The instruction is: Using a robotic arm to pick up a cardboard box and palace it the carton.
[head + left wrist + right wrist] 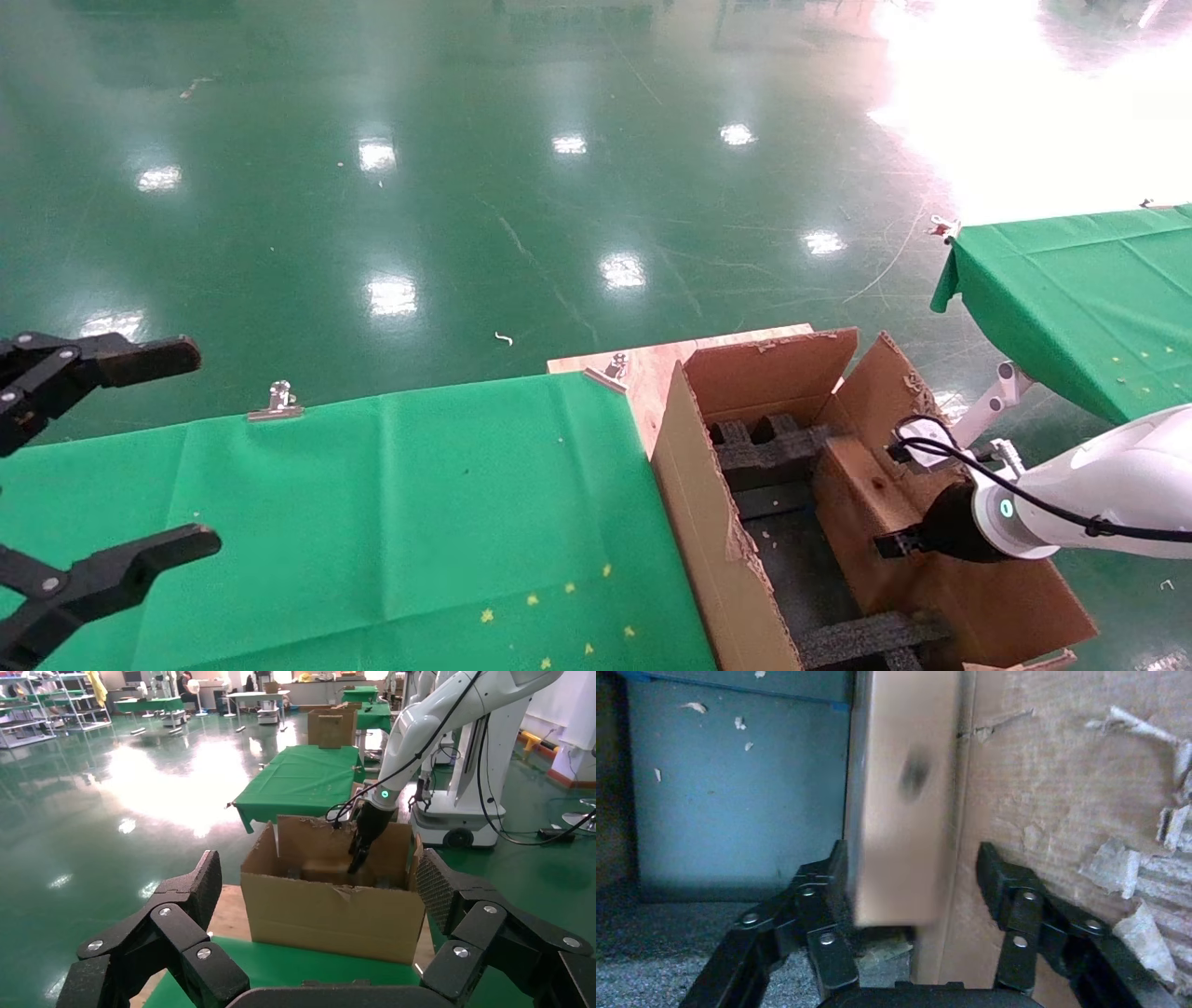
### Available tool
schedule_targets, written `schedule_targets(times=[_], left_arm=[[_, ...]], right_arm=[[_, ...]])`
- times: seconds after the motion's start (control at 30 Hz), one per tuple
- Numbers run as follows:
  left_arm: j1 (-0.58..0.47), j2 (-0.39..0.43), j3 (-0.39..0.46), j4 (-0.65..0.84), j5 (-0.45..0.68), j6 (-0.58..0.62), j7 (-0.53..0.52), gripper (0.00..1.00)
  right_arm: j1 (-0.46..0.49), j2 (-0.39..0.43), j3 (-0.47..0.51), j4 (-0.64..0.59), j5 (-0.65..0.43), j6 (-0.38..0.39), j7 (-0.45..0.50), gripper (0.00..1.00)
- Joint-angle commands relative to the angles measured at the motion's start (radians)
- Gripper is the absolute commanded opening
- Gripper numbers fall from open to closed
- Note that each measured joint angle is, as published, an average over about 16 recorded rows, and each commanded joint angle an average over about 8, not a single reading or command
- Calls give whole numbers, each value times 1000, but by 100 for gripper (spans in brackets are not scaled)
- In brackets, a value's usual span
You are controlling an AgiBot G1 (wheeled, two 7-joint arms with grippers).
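Box [861,508] inside carton [708,522] against its side wall; right gripper [912,903] spread around it, withdrawal left; left gripper [140,447] open, parked.

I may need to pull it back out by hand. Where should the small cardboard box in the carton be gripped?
Across its two broad faces at the upper edge, from above: the cardboard box stands on edge against the carton wall, as the right gripper straddles it.

Green-clothed table [419,522] – metal clip [277,403] at its far edge, carton [717,522] on bare wooden end
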Motion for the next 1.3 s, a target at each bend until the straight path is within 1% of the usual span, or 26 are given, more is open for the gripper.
schedule_targets(times=[0.03, 0.23, 0.37, 0.5, 0.6, 0.67, 0.83, 0.97, 1.03, 1.13, 1.3], left_arm=[[0, 0, 0, 0, 0, 0, 0, 100], [0, 0, 0, 0, 0, 0, 0, 100], [0, 0, 0, 0, 0, 0, 0, 100], [0, 0, 0, 0, 0, 0, 0, 100], [0, 0, 0, 0, 0, 0, 0, 100], [0, 0, 0, 0, 0, 0, 0, 100], [0, 0, 0, 0, 0, 0, 0, 100], [0, 0, 0, 0, 0, 0, 0, 100], [0, 0, 0, 0, 0, 0, 0, 100], [0, 0, 0, 0, 0, 0, 0, 100], [0, 0, 0, 0, -1, 0, 0, 100]], right_arm=[[2, 4, 0, 4, -1, -2, -1, 100], [38, 22, 18, 33, -3, -6, 9, 100], [95, 38, 51, 67, 14, -8, 20, 100], [167, 63, 98, 129, 60, -15, 21, 100], [219, 80, 137, 174, 125, -21, -2, 100], [250, 87, 165, 195, 195, -33, -40, 100], [308, 109, 238, 207, 444, -106, -204, 100], [334, 132, 281, 208, 594, -168, -310, 100], [341, 141, 293, 208, 633, -186, -336, 100], [347, 148, 301, 207, 660, -199, -350, 100], [339, 143, 300, 206, 644, -196, -341, 100]])
